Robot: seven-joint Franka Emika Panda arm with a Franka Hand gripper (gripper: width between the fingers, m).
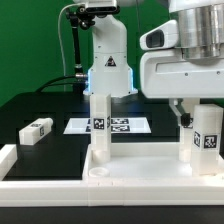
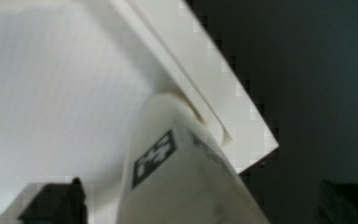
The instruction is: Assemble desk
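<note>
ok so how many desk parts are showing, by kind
large white rectangular plastic tabletop: 1
short white square legs standing upright: 3
short white square leg lying loose: 1
total: 5

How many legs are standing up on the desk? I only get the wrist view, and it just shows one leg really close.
Observer: Three. The exterior view shows your close leg and another upright on the tabletop at that view's right, and a third leg upright further to the exterior view's left.
Operator: Are there any more legs lying around?
Observer: Yes, a loose leg lies on its side on the black table, off the tabletop, at the exterior view's left.
</note>
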